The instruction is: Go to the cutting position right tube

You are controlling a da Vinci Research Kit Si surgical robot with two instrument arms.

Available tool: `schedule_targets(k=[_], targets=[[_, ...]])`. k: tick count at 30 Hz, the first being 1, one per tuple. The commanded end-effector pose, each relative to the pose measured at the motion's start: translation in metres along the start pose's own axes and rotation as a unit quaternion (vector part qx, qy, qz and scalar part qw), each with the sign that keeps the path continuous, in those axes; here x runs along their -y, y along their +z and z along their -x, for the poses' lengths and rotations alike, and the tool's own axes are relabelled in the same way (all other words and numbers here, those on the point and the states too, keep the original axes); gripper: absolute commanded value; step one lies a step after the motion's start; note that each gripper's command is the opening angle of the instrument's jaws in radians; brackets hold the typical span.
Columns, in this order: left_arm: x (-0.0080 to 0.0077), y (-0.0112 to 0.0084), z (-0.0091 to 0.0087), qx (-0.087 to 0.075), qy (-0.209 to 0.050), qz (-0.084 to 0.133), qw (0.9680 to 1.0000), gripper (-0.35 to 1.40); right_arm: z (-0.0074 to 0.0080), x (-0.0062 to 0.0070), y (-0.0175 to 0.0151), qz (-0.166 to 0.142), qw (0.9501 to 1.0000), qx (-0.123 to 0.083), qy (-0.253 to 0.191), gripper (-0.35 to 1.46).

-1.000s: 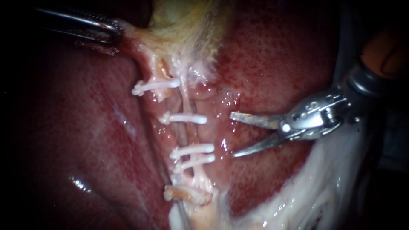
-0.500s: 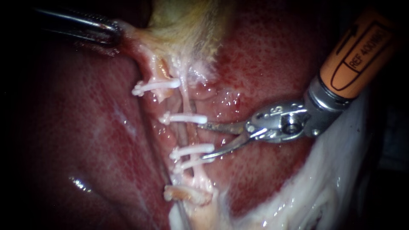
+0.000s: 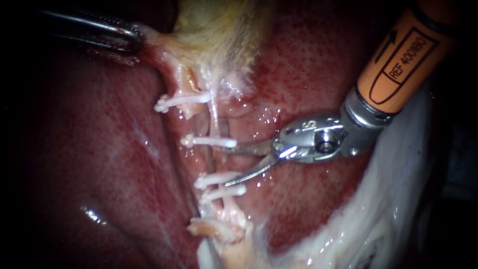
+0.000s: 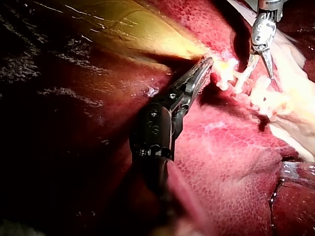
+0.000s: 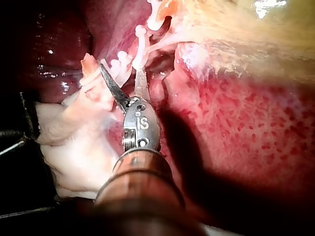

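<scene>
A thin pale tube point(image 3: 214, 117) runs down from the yellowish gallbladder point(image 3: 219, 30), crossed by several white clips point(image 3: 209, 142). My right instrument point(image 3: 225, 167) comes in from the upper right on an orange shaft. Its two blades are open, and their tips reach the tube between the second clip and the lower pair point(image 3: 219, 178). In the right wrist view the open blades of the right instrument point(image 5: 126, 82) sit just short of the clips point(image 5: 140, 46). My left instrument point(image 3: 127, 37) stands at the upper left, shut on the gallbladder's neck and holding it taut; the left wrist view shows that left instrument's point(image 4: 204, 66) hold.
Dark red liver point(image 3: 99, 164) lies to the left and liver point(image 3: 318, 65) to the right of the clipped strip. A cut stump point(image 3: 214, 230) sits below the lowest clip. White fatty tissue point(image 3: 368, 214) spreads under the right instrument's shaft.
My right instrument has moved left from over the liver until its open blades reach the tube between the clips. The blades' gap has narrowed a little. The left instrument has held still.
</scene>
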Motion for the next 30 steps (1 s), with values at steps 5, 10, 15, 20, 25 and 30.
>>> schedule_targets(k=[5,10,15,20,25,30], targets=[[0.0,0.0001,0.0,0.0,0.0,0.0,1.0,-0.35,0.0,-0.0006,0.0008,-0.01,0.9999,-0.006,-0.003,1.28],[0.0,0.0001,0.0,0.0,0.0,0.0,1.0,-0.35,0.0007,-0.0009,0.0019,-0.019,0.9997,-0.006,-0.01,1.28],[0.0,0.0001,0.0,0.0,0.0,0.0,1.0,-0.35,0.0009,-0.001,0.0026,-0.038,0.9991,-0.017,-0.012,1.26],[0.0,0.0001,0.0,0.0,0.0,0.0,1.0,-0.35,0.0002,-0.0013,0.0035,-0.048,0.9982,-0.037,-0.007,1.26],[0.0,0.0001,0.0,0.0,0.0,0.0,1.0,-0.35,-0.0004,-0.0016,0.0045,-0.051,0.997,-0.058,0.003,1.25],[0.0,0.0001,0.0,0.0,0.0,0.0,1.0,-0.35,-0.001,-0.0017,0.0054,-0.052,0.9964,-0.067,0.006,1.23]])
